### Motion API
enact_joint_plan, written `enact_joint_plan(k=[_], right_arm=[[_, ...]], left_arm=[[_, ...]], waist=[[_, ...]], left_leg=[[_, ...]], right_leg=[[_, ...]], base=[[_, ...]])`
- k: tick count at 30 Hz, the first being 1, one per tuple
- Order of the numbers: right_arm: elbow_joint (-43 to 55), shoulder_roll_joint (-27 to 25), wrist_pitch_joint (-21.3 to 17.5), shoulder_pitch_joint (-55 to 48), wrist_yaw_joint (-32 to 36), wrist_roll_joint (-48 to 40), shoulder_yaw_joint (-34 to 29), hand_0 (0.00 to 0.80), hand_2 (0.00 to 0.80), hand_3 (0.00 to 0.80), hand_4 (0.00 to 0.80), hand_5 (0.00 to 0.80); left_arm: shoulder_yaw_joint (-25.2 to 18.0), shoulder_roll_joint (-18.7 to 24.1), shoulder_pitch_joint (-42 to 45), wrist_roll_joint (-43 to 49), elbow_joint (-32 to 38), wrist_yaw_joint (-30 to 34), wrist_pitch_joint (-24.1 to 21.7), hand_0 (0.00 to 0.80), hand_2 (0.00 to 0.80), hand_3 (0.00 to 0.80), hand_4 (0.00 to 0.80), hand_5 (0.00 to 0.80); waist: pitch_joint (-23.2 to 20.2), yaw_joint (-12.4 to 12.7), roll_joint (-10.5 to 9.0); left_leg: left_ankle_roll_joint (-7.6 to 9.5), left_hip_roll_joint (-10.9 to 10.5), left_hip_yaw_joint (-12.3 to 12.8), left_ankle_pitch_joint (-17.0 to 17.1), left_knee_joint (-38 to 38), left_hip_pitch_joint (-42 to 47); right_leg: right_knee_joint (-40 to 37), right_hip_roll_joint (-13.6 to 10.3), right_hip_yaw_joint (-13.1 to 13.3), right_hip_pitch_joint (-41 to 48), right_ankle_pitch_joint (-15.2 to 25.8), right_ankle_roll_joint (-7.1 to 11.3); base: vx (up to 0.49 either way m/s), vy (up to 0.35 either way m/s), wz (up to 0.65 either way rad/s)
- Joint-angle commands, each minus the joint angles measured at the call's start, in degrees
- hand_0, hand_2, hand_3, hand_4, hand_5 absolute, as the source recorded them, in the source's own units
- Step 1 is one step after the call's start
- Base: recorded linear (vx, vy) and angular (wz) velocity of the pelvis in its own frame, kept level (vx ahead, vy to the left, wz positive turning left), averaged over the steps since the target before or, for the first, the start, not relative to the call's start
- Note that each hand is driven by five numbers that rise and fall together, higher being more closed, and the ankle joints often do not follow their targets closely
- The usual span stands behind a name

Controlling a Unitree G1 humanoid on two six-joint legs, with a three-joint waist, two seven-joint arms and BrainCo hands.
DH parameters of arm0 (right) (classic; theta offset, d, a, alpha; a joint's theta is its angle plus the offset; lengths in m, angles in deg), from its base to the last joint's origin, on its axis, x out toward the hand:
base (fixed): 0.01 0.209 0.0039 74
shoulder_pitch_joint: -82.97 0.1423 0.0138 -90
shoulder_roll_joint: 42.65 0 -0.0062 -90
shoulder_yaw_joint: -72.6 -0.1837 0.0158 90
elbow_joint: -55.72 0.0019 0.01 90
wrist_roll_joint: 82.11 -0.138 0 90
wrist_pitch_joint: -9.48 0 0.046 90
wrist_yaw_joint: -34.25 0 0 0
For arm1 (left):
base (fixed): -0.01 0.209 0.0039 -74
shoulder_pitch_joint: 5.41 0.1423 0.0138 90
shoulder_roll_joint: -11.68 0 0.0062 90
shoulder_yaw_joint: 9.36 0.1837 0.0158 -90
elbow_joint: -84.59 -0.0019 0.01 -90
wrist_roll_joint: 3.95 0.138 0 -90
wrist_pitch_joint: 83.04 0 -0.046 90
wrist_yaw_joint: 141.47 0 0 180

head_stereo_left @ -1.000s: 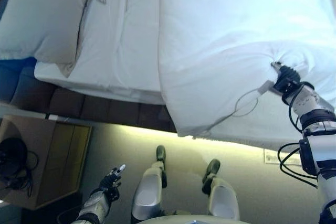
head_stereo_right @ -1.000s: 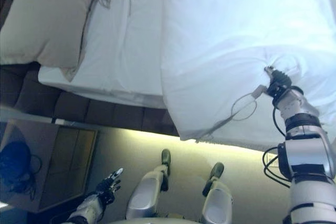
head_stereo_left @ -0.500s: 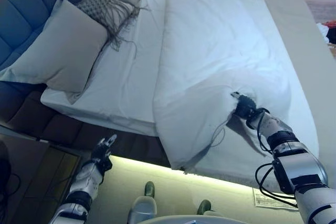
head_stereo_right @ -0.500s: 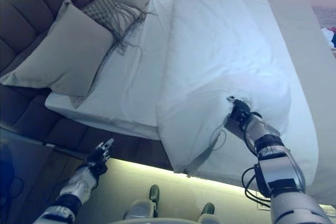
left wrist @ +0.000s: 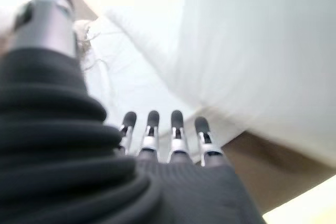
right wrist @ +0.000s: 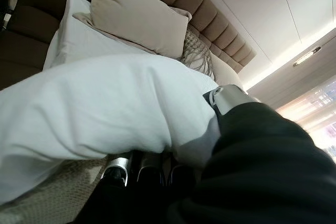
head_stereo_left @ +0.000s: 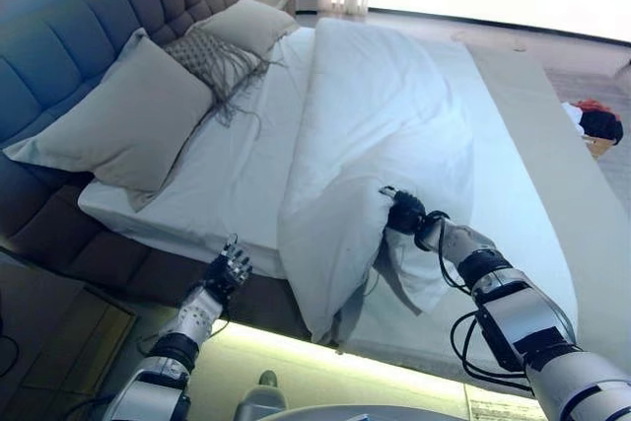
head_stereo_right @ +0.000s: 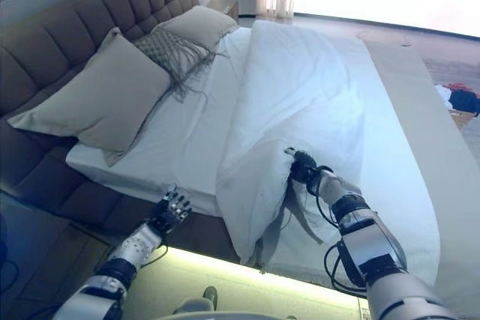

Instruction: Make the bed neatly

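A white duvet lies bunched along the middle of the bed, its near edge folded and hanging over the bed's side. My right hand is shut on a fold of the duvet near that edge; in the right wrist view the cloth drapes over its curled fingers. My left hand is open and empty at the bed's near side, just below the white sheet. In the left wrist view its straight fingers point at the white bedding.
A large beige pillow, a fringed cushion and a second pillow lean on the tufted headboard. A beige cover runs along the bed's right side. Clothes lie on the floor at the far right.
The camera has tilted up, showing the whole bed. My right hand has pulled the duvet fold leftward, toward the headboard. My left hand has risen from beside my legs to the bed's edge.
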Motion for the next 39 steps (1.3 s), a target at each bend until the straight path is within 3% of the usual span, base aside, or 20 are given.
enact_joint_plan(k=[1,7,14,17,21,28,39], right_arm=[[5.98,1.74,-2.59,5.83,1.98,-5.81,-0.21,0.8,0.8,0.8,0.8,0.8],[6.67,3.18,-3.86,5.07,1.5,-6.87,-0.91,0.8,0.8,0.8,0.8,0.8],[8.25,4.8,-7.74,6.06,1.98,-9.91,-0.3,0.8,0.8,0.8,0.8,0.8],[9.37,5.23,-9.69,7.09,2.59,-11.8,0.54,0.8,0.8,0.8,0.8,0.8],[12.58,5.71,-11.61,8.62,2.18,-14.47,1.53,0.8,0.8,0.8,0.8,0.8],[21.3,7.19,-14.37,7.72,1.91,-18.19,3.19,0.8,0.8,0.8,0.8,0.8],[35.66,8.35,-15.07,3.23,2.4,-17.6,5.53,0.8,0.8,0.8,0.8,0.8]], left_arm=[[4.73,-4.35,-3.08,-12.46,-7.28,1.82,5.93,0.0,0.0,0.0,0.0,0.0],[3.52,-9.33,1.12,-29.06,-12.11,0.05,17.45,0.0,0.0,0.0,0.0,0.0],[5.02,-10.59,2.11,-38.98,-11.37,-5.81,24.92,0.0,0.0,0.0,0.0,0.0],[5.96,-10.8,0.97,-43.95,-10.59,-7.1,25.4,0.0,0.0,0.0,0.0,0.0],[6.45,-11.62,-0.32,-43.95,-9.19,-4.02,25.59,0.0,0.0,0.0,0.0,0.0],[7.66,-14.3,-4.38,-43.95,-7.33,8.16,26.68,0.0,0.0,0.0,0.0,0.0],[8.63,-18.59,-10.75,-43.95,-6.25,21.01,20.56,0.0,0.0,0.0,0.0,0.0]], waist=[[-3.7,1.67,-0.93],[-2.62,1.92,-3.17],[0.51,2.99,-6.69],[2.75,3.19,-8.23],[5.56,3.08,-9.8],[8.36,1.16,-11.57],[9.84,-3.37,-13.17]], left_leg=[[-1.19,1.41,0.36,-3.74,0.25,1.16],[-1.24,2.0,1.2,-4.35,0.04,1.07],[-1.38,3.76,1.62,-4.14,0.44,-1.11],[-1.4,4.56,1.55,-4.0,0.67,-2.51],[-1.63,5.48,1.34,-3.63,0.88,-4.33],[-2.16,6.67,1.6,-3.27,1.11,-6.66],[-3.09,7.84,2.99,-2.99,1.36,-8.34]], right_leg=[[2.55,-4.12,-0.48,-0.02,-1.45,2.11],[2.36,-3.94,-0.23,-0.25,-1.33,2.69],[3.0,-2.78,0.1,-2.76,-0.6,3.03],[3.36,-2.13,0.42,-4.36,-0.24,3.03],[3.58,-1.3,0.9,-6.38,0.32,2.94],[3.48,0.02,2.12,-9.12,0.81,2.51],[2.88,1.48,3.99,-11.28,0.81,2.08]], base=[[0.072,-0.048,-0.01],[0.056,-0.085,0.0],[-0.038,-0.191,-0.01],[-0.123,-0.222,-0.02],[-0.126,-0.173,-0.04],[-0.084,-0.101,-0.1],[-0.041,-0.038,-0.12]])
